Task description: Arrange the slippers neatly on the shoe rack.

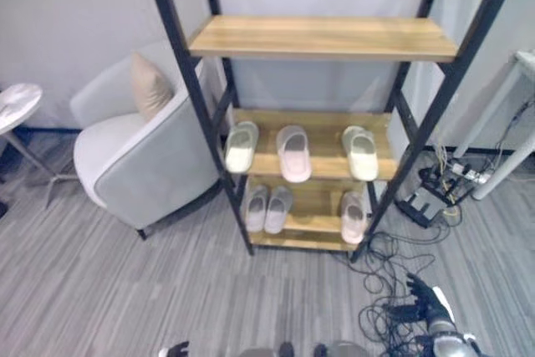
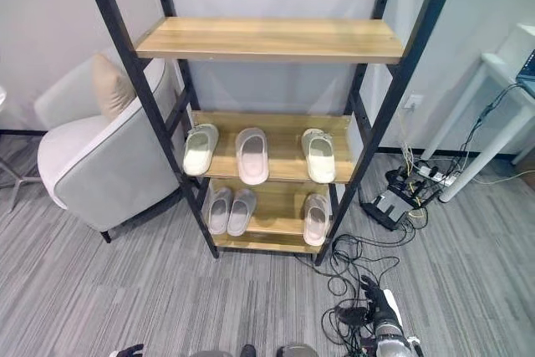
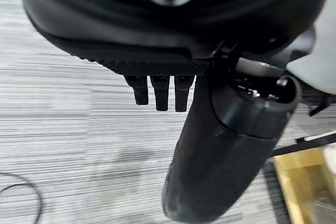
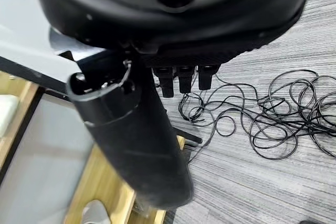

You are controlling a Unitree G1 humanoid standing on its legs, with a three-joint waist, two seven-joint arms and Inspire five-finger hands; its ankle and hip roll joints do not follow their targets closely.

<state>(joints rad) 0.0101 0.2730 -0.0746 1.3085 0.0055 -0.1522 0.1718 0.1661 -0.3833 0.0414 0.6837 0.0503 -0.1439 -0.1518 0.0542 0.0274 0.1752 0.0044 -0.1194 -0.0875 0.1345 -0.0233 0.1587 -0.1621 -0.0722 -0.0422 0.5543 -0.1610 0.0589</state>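
**Six slippers on the rack, both hands empty**

The shoe rack (image 1: 322, 39) holds three slippers on its middle shelf: a pale green slipper (image 1: 241, 146) at the left edge, a pink slipper (image 1: 293, 153) mid-shelf, another green slipper (image 1: 361, 152) at the right edge. On the bottom shelf a grey pair (image 1: 267, 208) lies side by side at the left and a pink single (image 1: 353, 216) at the right. The right hand (image 1: 425, 297) hangs low above the floor with relaxed fingers, holding nothing; the left hand (image 3: 210, 145) likewise has straight fingers and is empty. A grey armchair (image 1: 142, 156) stands left of the rack.

floor (image 1: 125, 290): grey striped carpet | wall (image 1: 67, 22): pale grey | armchair (image 1: 142, 156): grey, beige cushion (image 1: 149, 85)
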